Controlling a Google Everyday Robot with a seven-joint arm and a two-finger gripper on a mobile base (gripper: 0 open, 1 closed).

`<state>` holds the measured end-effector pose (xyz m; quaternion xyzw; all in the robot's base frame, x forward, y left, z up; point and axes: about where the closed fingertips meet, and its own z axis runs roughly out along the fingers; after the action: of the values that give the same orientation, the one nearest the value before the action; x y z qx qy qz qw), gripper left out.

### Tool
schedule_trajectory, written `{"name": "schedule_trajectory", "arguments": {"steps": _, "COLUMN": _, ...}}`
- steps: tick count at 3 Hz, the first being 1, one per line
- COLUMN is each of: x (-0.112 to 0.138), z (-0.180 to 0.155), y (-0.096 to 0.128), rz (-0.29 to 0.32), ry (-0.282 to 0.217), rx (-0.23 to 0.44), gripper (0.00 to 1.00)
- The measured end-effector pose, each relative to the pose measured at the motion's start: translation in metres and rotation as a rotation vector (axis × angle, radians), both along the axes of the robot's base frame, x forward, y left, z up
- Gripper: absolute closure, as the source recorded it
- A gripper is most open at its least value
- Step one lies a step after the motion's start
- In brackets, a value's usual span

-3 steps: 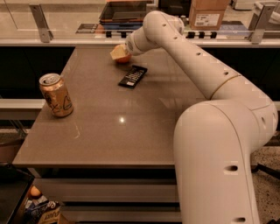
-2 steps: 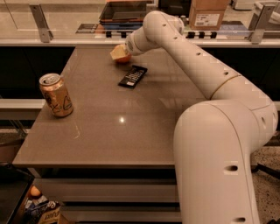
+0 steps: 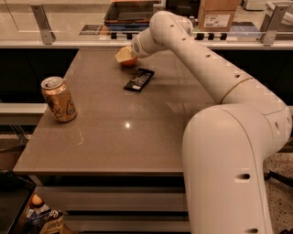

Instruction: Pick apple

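Observation:
The apple [image 3: 130,62] is small and red-orange. It sits at the far side of the brown table [image 3: 137,137], just left of the middle. My gripper [image 3: 124,56] is right at the apple, reaching it from the right, and its cream tip covers the apple's upper left. Only the lower right part of the apple shows. The white arm [image 3: 206,59] runs from the lower right across the table to it.
A gold drink can [image 3: 58,99] stands upright near the table's left edge. A flat black packet [image 3: 138,79] lies just in front of the apple. A glass rail [image 3: 68,43] and a cardboard box [image 3: 217,13] stand behind the table. Snack bags [image 3: 39,217] lie on the floor at lower left.

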<state>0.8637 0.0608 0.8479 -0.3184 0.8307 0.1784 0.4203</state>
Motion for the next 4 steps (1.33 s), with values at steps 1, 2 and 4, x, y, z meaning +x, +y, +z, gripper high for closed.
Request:
{"name": "schedule_trajectory", "arguments": {"steps": 1, "x": -0.018, "z": 0.059, "y": -0.016, "rz": -0.034, "ry": -0.069, "rx": -0.036, "gripper": 1.00}}
{"name": "schedule_trajectory", "arguments": {"steps": 2, "x": -0.018, "z": 0.059, "y": -0.016, "rz": -0.034, "ry": -0.069, "rx": -0.035, "gripper": 1.00}}
{"name": "schedule_trajectory", "arguments": {"steps": 4, "x": -0.029, "z": 0.079, "y": -0.013, "rz": -0.011, "ry": -0.129, "rx": 0.013, "gripper": 1.00}}
